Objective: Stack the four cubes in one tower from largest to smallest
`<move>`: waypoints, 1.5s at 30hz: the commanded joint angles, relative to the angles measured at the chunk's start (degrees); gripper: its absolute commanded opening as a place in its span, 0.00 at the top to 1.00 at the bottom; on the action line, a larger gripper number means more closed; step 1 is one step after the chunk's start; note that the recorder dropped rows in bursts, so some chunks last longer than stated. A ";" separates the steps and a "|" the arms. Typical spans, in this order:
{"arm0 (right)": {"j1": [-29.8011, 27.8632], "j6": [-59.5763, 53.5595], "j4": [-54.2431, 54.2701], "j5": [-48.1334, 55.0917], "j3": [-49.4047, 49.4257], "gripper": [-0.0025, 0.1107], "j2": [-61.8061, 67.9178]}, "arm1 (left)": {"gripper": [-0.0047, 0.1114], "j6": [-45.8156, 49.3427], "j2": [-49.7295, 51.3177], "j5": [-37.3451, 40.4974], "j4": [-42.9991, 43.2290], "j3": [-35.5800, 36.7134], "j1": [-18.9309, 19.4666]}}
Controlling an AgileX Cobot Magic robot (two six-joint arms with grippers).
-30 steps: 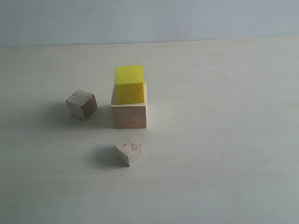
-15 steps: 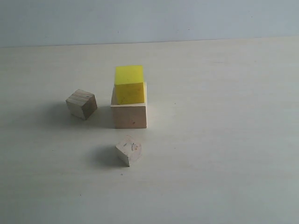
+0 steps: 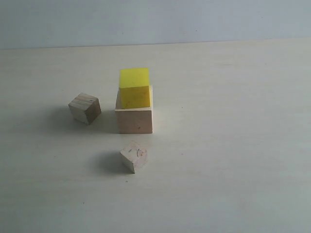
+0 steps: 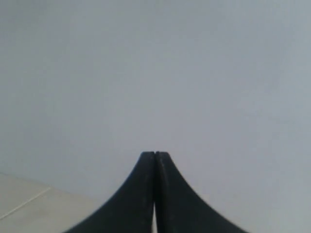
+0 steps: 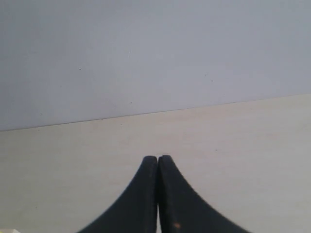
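Observation:
In the exterior view the large pale wooden cube (image 3: 134, 119) stands mid-table with the bright yellow cube (image 3: 134, 88) on top of it. A smaller bare wooden cube (image 3: 84, 108) lies to its left. The smallest cube (image 3: 134, 156), with a knot mark, lies in front of the stack. Neither arm shows in the exterior view. My left gripper (image 4: 155, 154) is shut with nothing between its black fingers, facing a plain wall. My right gripper (image 5: 158, 158) is also shut and empty, over bare tabletop; just the corner of a cube shows at the bottom left of the right wrist view.
The pale wooden table (image 3: 233, 145) stretches all round the cubes. A grey-blue wall (image 3: 155, 19) rises behind its far edge.

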 commanded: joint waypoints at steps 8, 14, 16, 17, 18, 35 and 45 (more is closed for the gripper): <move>-0.30 -0.31 3.79 0.22 0.31 0.98 0.80 | 0.96 9.96 13.53 17.74 3.76 -19.60 -0.27; -0.30 -5.56 3.79 0.35 0.31 0.98 1.49 | 0.96 18.50 31.04 31.38 1.12 -34.81 -3.12; -0.30 -6.86 3.79 0.35 0.31 0.98 1.60 | 0.96 18.86 36.32 33.19 0.74 -37.77 -6.34; -0.30 -7.75 3.79 0.46 0.31 0.98 1.60 | 0.96 20.12 39.05 34.66 0.74 -39.53 -8.61; -0.30 -8.27 3.79 0.48 0.31 0.98 1.60 | 0.96 21.16 41.69 35.54 0.74 -40.62 -10.05; -0.30 -8.23 4.86 1.63 0.31 0.98 1.60 | 0.96 24.32 59.45 33.25 -6.13 -45.73 -17.12; -0.30 -8.23 6.39 1.76 0.31 0.98 1.60 | 0.90 27.40 62.04 33.02 -8.67 -45.73 -17.12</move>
